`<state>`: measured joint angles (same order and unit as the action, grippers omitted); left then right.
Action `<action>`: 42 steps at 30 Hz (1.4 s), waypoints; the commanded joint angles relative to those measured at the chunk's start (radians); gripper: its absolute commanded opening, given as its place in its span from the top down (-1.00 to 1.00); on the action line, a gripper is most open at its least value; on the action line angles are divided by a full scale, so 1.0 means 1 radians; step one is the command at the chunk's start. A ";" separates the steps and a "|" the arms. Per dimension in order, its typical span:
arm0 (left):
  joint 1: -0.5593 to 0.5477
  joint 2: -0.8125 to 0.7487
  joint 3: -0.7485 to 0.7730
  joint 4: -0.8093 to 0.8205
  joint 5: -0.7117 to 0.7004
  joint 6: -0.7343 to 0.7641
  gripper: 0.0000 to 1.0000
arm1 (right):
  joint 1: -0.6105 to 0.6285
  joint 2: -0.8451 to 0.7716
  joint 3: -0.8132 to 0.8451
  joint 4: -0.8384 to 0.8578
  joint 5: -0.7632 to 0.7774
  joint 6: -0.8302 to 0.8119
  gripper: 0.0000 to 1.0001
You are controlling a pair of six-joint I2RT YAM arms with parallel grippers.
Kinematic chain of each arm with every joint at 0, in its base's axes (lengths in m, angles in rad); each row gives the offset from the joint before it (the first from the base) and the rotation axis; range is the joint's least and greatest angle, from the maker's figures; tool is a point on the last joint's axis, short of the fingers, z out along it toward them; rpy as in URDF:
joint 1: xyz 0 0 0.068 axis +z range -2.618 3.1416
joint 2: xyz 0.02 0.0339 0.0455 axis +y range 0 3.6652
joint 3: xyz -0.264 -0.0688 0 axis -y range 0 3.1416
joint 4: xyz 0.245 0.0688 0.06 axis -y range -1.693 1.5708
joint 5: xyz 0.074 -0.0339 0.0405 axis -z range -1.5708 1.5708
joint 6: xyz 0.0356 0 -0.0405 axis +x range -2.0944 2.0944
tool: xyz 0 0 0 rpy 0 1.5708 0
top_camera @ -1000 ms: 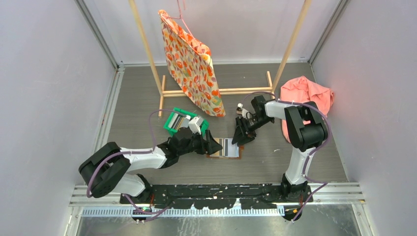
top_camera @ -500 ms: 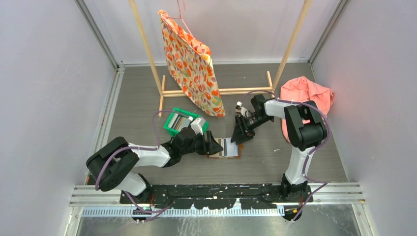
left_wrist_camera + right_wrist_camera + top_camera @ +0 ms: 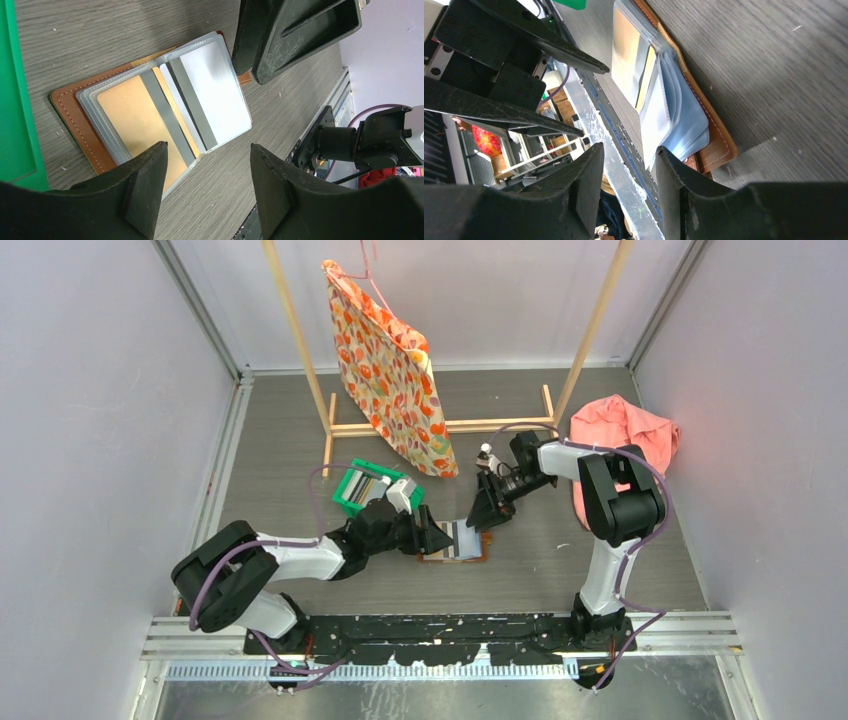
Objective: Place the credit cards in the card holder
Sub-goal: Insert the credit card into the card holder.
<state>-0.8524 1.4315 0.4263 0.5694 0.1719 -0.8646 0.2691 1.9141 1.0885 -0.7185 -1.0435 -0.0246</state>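
Where the two claws converge: the card holder is laid open and flat on the counter. Its stitched brown border shows beyond a stack of clear sleeves.
credit cards: a gold-yellow face and a silvery grey face are seen through the sleeves, with grey stripes between them. None is seen to project past the leather outline.
left claw: released, with the fingers set wide apart and nothing between them. It is held low at the holder's left edge.
right claw: released, with a clear gap between the fingers. It is poised over the holder's far right corner.
sleeve edges: at the end nearest the right claw the sleeves are fanned up off the leather. One corner reaches towards the finger gap; contact cannot be told.
green bin: set behind the left wrist. In the left wrist view its wall is parted from the leather edge by a strip of bare counter.
open room: bare counter is left along the holder's near edge and to its right.
far side: the wooden rack, its patterned cloth and the pink cloth are well apart from the holder.
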 commanded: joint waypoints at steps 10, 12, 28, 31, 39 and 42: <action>-0.011 0.037 0.035 0.068 0.000 -0.023 -0.29 | 0.002 -0.001 0.023 0.038 -0.095 0.042 0.06; -0.019 0.060 0.043 0.093 0.010 -0.028 -0.35 | 0.002 0.005 0.021 0.054 -0.110 0.066 0.06; -0.118 0.061 0.163 -0.182 -0.195 0.005 -0.61 | 0.002 0.040 0.004 0.142 -0.171 0.174 0.07; -0.130 0.052 0.193 -0.236 -0.223 0.019 -0.61 | 0.002 0.044 -0.002 0.163 -0.174 0.201 0.10; -0.150 0.067 0.239 -0.271 -0.245 0.026 -0.62 | 0.009 0.051 -0.006 0.183 -0.172 0.227 0.19; -0.150 0.068 0.249 -0.282 -0.252 0.024 -0.62 | 0.014 0.057 -0.006 0.183 -0.172 0.228 0.22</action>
<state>-0.9970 1.5181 0.6384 0.3073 -0.0433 -0.8562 0.2714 1.9591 1.0824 -0.5491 -1.1915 0.1875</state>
